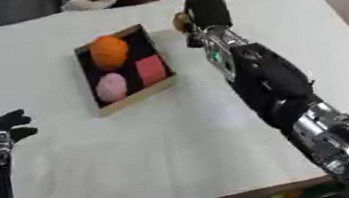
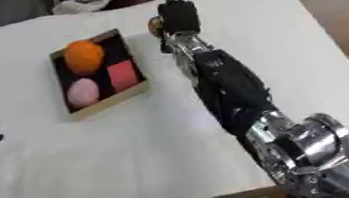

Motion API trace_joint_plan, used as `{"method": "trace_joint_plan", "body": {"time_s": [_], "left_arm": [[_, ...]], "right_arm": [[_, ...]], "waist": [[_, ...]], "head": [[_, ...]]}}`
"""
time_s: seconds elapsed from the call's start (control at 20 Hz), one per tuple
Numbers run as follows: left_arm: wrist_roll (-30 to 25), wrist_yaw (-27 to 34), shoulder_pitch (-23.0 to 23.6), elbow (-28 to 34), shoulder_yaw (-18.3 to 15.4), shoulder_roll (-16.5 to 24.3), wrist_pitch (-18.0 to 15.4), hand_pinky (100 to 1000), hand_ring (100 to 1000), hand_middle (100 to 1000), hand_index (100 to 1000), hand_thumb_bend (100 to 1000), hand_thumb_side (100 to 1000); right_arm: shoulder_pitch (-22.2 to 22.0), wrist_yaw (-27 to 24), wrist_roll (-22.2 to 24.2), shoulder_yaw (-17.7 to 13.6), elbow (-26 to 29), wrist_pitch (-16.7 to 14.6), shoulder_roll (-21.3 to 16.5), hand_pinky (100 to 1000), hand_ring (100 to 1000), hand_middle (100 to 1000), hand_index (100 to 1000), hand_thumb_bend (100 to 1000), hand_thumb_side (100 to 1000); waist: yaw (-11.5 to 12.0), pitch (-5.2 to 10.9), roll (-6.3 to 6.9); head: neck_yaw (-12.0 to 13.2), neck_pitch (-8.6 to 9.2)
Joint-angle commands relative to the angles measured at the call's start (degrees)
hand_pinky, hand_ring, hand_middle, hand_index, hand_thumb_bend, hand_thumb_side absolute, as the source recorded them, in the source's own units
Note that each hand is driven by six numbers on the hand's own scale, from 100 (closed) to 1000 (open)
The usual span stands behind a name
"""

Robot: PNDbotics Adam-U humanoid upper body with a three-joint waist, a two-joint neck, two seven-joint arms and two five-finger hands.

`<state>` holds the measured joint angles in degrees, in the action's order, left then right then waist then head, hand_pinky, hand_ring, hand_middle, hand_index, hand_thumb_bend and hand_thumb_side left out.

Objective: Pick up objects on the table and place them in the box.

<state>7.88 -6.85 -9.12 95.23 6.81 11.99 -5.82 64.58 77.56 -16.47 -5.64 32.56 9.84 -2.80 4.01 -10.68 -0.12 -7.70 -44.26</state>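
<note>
Left eye view shows the right hand curled round a small orange-brown thing, just right of the box. Next, I judge, it must carry this leftward over the box and release it; the left hand rests open.

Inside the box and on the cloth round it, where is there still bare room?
The dark wooden-rimmed box has room left: orange ball, pink ball and red block leave a bare quarter beside the orange ball, above the red block. The white cloth before the box lies bare between the left hand and right hand.

1 box. Inside it, 3 items: 1 orange ball, 1 pink ball, 1 red block. 1 small orange-brown thing at the right hand, outside the box. 2 hands total, left hand included. 1 table.
</note>
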Motion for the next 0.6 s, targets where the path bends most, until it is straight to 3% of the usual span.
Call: {"method": "trace_joint_plan", "body": {"time_s": [0.05, 0.4, 0.6], "left_arm": [[0.1, 0.0, -0.6, 1.1, -0.2, 0.4, -0.1, 758, 606, 626, 763, 100, 944], [0.2, -0.1, -0.6, 1.1, -0.2, 0.5, -0.1, 758, 605, 625, 763, 100, 943], [0.2, -0.1, -0.6, 1.1, -0.3, 0.5, -0.1, 758, 604, 625, 763, 100, 943]], "right_arm": [[2.3, -1.8, 0.8, 1.9, 3.3, -3.4, -0.9, 768, 703, 615, 336, 100, 100], [3.1, -1.4, 12.9, 9.4, 5.9, -17.8, 0.8, 785, 742, 654, 383, 100, 100], [3.2, -1.9, 21.2, 11.8, 6.5, -24.5, 1.9, 798, 769, 698, 517, 100, 109]], "waist": [[-0.1, 0.38, 0.67], [-0.6, 0.53, 0.40], [-0.6, 0.60, 0.32]], "head": [[0.0, 0.14], [0.3, 0.14], [0.2, 0.14]]}}
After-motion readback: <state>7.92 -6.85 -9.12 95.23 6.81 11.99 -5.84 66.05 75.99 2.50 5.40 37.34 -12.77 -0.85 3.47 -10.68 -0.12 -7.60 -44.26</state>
